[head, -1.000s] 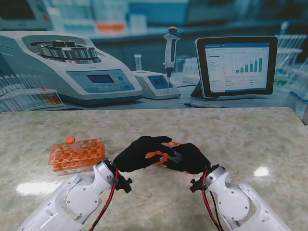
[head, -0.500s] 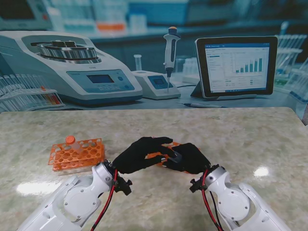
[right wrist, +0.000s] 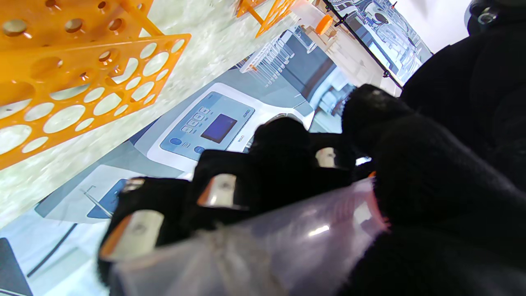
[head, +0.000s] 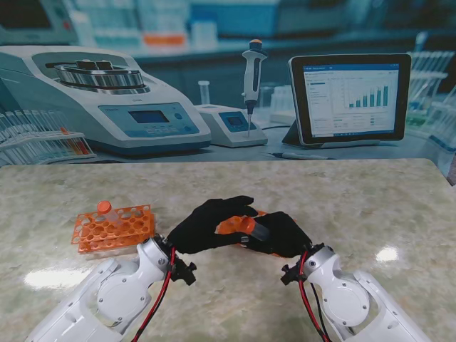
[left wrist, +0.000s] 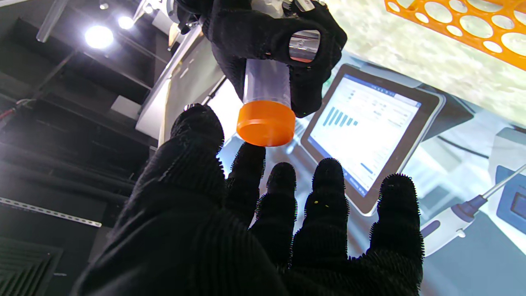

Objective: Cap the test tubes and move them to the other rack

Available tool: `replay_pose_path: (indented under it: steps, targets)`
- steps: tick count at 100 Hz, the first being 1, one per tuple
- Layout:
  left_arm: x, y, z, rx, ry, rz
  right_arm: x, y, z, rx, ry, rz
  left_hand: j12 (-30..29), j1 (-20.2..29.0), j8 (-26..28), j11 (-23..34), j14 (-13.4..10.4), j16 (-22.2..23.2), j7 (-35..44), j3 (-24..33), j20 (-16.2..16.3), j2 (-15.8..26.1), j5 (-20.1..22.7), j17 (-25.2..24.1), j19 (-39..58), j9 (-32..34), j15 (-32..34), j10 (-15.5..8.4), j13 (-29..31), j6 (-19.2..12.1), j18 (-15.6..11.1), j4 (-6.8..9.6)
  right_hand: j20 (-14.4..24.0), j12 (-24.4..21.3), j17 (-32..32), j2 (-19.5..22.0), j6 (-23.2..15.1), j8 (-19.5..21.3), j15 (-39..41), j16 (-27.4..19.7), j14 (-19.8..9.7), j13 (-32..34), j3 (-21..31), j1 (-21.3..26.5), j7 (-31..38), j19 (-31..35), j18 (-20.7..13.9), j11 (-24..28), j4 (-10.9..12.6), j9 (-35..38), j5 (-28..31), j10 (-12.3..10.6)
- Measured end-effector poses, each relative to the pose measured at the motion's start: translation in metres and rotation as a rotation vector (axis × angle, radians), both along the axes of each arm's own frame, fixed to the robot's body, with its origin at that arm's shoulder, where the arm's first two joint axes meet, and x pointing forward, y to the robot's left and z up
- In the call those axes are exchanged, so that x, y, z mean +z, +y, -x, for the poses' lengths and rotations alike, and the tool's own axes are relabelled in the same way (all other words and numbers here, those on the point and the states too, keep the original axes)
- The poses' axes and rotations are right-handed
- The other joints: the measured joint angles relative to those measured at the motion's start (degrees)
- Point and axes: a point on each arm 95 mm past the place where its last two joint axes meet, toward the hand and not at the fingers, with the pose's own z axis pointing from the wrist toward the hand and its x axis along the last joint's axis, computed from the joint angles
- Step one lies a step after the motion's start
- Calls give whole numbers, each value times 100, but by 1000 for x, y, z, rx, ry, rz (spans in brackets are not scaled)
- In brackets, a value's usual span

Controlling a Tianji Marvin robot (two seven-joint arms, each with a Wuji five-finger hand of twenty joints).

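Note:
My right hand (head: 279,234) is shut on a clear test tube (head: 258,229) that lies tilted toward my left hand (head: 208,225). An orange cap (head: 235,225) sits on the tube's end. In the left wrist view the cap (left wrist: 266,123) hangs just beyond my spread fingers (left wrist: 283,181), none of which closes on it; my left hand is open. The right wrist view shows the tube (right wrist: 287,238) wrapped by my fingers (right wrist: 222,185). One orange rack (head: 114,229) at the left holds a capped tube (head: 107,209). A second orange rack (head: 260,213) is mostly hidden behind my hands.
The backdrop behind the table is printed with a centrifuge (head: 107,96), a small scale with a pipette (head: 251,75) and a tablet (head: 349,96). Bare marbled table top (head: 370,206) lies to the right and in front of the hands.
My left hand's fingers have lifted off the tube's end, so the orange cap now shows between the hands. The right hand has held its place.

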Motion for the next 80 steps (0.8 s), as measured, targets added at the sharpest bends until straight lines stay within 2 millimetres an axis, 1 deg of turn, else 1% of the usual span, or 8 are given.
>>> replay_pose_path:
  steps: [6, 9, 14, 22, 24, 45, 66, 80]
  targets:
    - [-1, 0, -2, 6, 3, -6, 0, 0, 0, 0, 0, 0, 0, -8, 60, -2, -37, 0, 6, -18, 0, -134, -84, -6, 0, -59, 0, 10, 0, 37, 0, -6, 0, 0, 0, 0, 0, 0, 0, 0, 0, 0, 0, 0, 0, 0, 0, 0, 0, 0, 0, 0]
    - [-1, 0, -3, 8, 4, -9, 0, 0, 0, 0, -1, 0, 0, -280, 207, -2, -42, 0, 8, 283, 0, -269, -118, -9, 0, -93, 0, 10, 0, 38, 0, -28, 0, 0, 0, 0, 0, 0, 0, 0, 0, 0, 0, 0, 0, 0, 0, 0, 0, 0, 0, 0]
    - [-2, 0, -5, 12, 6, -15, 0, 0, 0, 0, -1, 0, 0, -512, 331, -4, -44, 0, 11, 624, 0, -399, -136, -10, -1, -128, 0, 12, 0, 42, 0, -19, 0, 0, 0, 0, 0, 0, 0, 0, 0, 0, 0, 0, 0, 0, 0, 0, 0, 0, 0, 0]
    - [-4, 1, -8, 18, 8, -27, 0, 0, 0, 0, -1, 0, 0, -580, 354, -4, -45, 0, 12, 761, 0, -452, -138, -11, -1, -175, 0, 15, 0, 52, 0, -37, 0, 0, 0, 0, 0, 0, 0, 0, 0, 0, 0, 0, 0, 0, 0, 0, 0, 0, 0, 0]
    - [-4, 1, -9, 19, 9, -29, 0, 0, 0, 0, -1, 0, 0, -579, 357, -4, -44, 0, 12, 768, 0, -456, -139, -11, -1, -186, 0, 16, 0, 118, 0, -37, 0, 0, 0, 0, 0, 0, 0, 0, 0, 0, 0, 0, 0, 0, 0, 0, 0, 0, 0, 0]
    - [-10, 1, -15, 36, 33, -35, 0, 0, 0, 0, -1, 1, 1, -586, 456, -3, -45, 0, 15, 830, 0, -494, -141, -11, -1, -186, 0, 16, 0, 118, 0, -37, 0, 0, 0, 0, 0, 0, 0, 0, 0, 0, 0, 0, 0, 0, 0, 0, 0, 0, 0, 0]
    - [-13, -1, -17, 42, 43, -22, 0, -1, 0, -1, -2, 1, 35, -594, 985, 6, -45, 82, 784, 766, 0, -367, -405, -11, -1, -186, 0, 16, 0, 118, 0, -68, -4, 1, 0, 1, 0, 2, 0, -2, 0, 0, 0, 0, 55, 0, 0, 0, 0, 0, 0, 0]
    - [-14, -2, -17, 41, 46, -17, 0, -1, -1, -2, -3, 1, 36, -582, 1153, 7, -45, 135, 1212, 695, 0, -293, -431, -11, -1, -186, 54, 16, 0, 118, 0, -68, -6, 1, 0, 1, 0, 4, 0, -3, 0, 0, 0, 0, 64, 0, 0, 0, 0, 0, 0, 0]
